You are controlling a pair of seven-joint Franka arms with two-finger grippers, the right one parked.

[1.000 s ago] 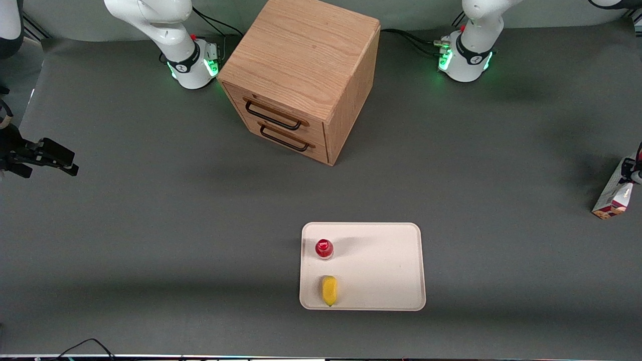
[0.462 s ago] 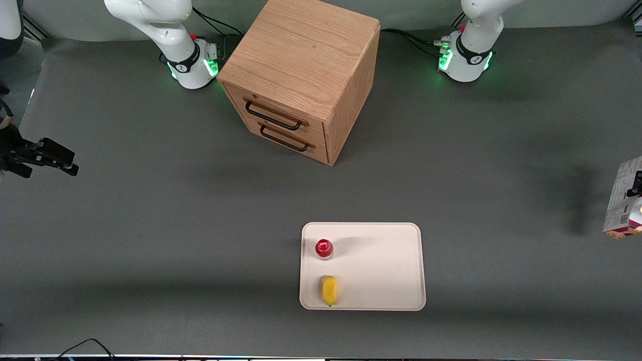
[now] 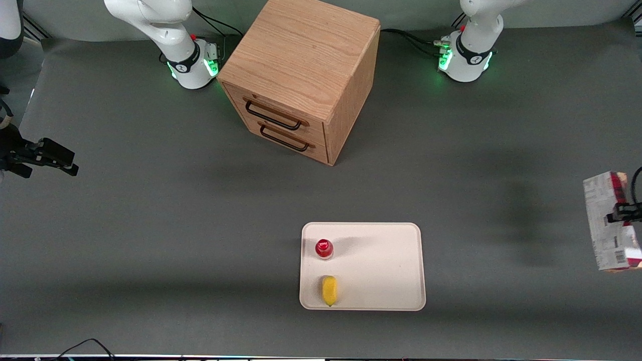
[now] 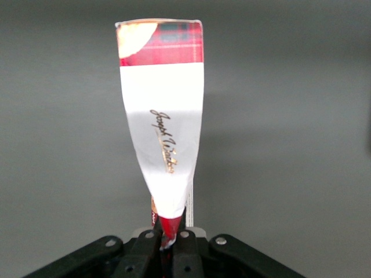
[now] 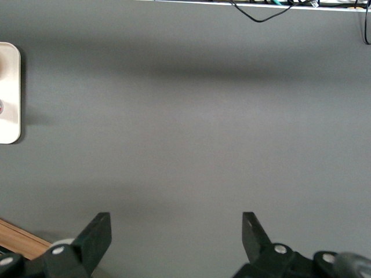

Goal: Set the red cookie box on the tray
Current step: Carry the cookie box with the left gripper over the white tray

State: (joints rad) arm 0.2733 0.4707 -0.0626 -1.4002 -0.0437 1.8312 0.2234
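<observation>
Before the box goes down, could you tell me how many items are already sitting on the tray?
2: a red-capped bottle and, nearer the front camera, a yellow item, both on the tray. The gripper holds the red cookie box aloft toward the working arm's end.

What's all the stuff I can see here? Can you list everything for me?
red cookie box: one, red plaid and white, held above the table at the working arm's end
tray: one, cream, on the table nearer the camera than the cabinet
bottle: one, red-capped, on the tray
yellow object: one, on the tray, nearer the camera than the bottle
drawer cabinet: one, wooden, between the arm bases
grippers: two, black, one shut on the box's end, the other open and empty at the left edge
</observation>
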